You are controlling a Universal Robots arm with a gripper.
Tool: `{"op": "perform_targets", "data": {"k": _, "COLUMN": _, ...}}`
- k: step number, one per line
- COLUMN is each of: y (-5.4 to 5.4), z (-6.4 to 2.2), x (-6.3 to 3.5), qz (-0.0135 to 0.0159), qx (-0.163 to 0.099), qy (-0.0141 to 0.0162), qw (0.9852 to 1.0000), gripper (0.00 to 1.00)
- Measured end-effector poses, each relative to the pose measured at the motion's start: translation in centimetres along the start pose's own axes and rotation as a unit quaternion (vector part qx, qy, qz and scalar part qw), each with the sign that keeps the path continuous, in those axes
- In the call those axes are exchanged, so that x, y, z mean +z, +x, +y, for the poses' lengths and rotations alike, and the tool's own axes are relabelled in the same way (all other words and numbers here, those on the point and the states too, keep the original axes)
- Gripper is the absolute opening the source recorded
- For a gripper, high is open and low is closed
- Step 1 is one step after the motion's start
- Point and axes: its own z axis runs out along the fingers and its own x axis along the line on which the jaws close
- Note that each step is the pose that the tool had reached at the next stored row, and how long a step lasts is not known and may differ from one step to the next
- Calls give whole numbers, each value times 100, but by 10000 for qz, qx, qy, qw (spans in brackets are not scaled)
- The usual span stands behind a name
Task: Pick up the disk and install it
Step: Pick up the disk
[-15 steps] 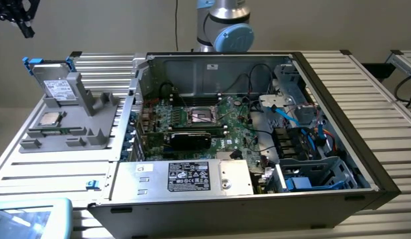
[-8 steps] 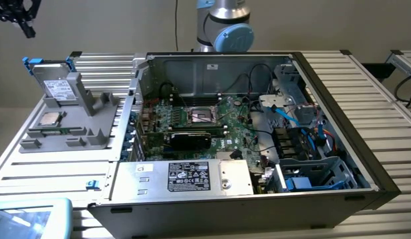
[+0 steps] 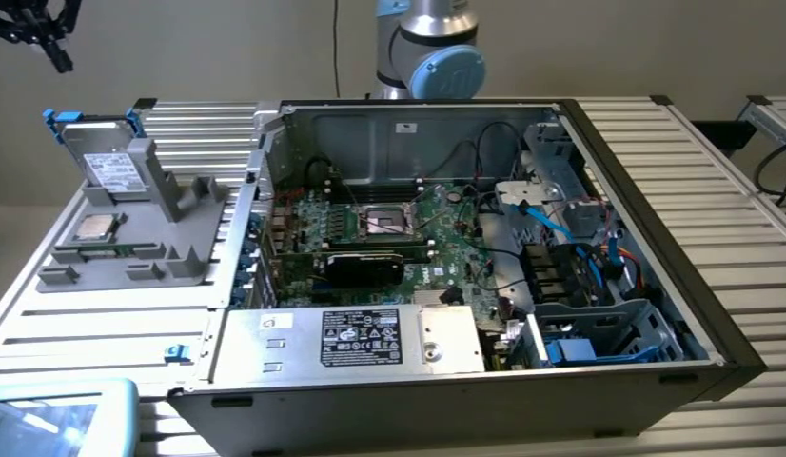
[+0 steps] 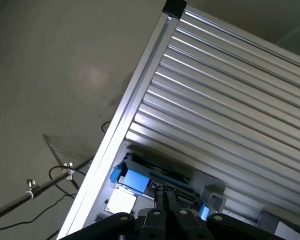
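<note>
**Item:** the disk (image 3: 110,168).

**Place:** it stands on edge in a slot of the grey holder (image 3: 177,205), at the far end of the bench (image 3: 114,324) on the exterior view's left. It sits outside the open computer case (image 3: 406,124).

**Look:** a flat silver-grey rectangle with a white printed label on the face toward the camera. A bright blue bracket frames it, and the bracket's ends stick up at both top corners. From my wrist, the disk (image 4: 140,181) shows its top edge, blue with what may be a connector strip, though that part is dim.

**Handling, by my estimate:** rigid, dense for its size and sensitive to shock. The metal faces are smooth and likely slippery. The blue bracket probably flexes a little, so I would grip across the flat faces near the top edge, clear of the connector.

**My tool** (image 3: 57,52) (image 4: 166,200): fingers pressed together and carrying nothing. It hangs above the disk, well apart from it.
</note>
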Motion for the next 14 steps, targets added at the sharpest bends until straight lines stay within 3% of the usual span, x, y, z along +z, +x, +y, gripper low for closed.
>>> {"op": "perform_targets", "data": {"k": 3, "y": 0, "z": 0, "x": 2, "qz": -63, "qx": -215, "qy": 19, "qw": 9997, "gripper": 11}}
{"op": "perform_targets", "data": {"k": 6, "y": 0, "z": 0, "x": 5, "qz": -155, "qx": -405, "qy": 48, "qw": 9990, "gripper": 11}}
{"op": "perform_targets", "data": {"k": 9, "y": 1, "z": 0, "x": 7, "qz": -215, "qx": -605, "qy": 59, "qw": 9979, "gripper": 11}}
{"op": "perform_targets", "data": {"k": 10, "y": 0, "z": 0, "x": 7, "qz": -226, "qx": -688, "qy": 56, "qw": 9974, "gripper": 11}}
{"op": "perform_targets", "data": {"k": 14, "y": 1, "z": 0, "x": 8, "qz": -214, "qx": -1045, "qy": 26, "qw": 9943, "gripper": 11}}
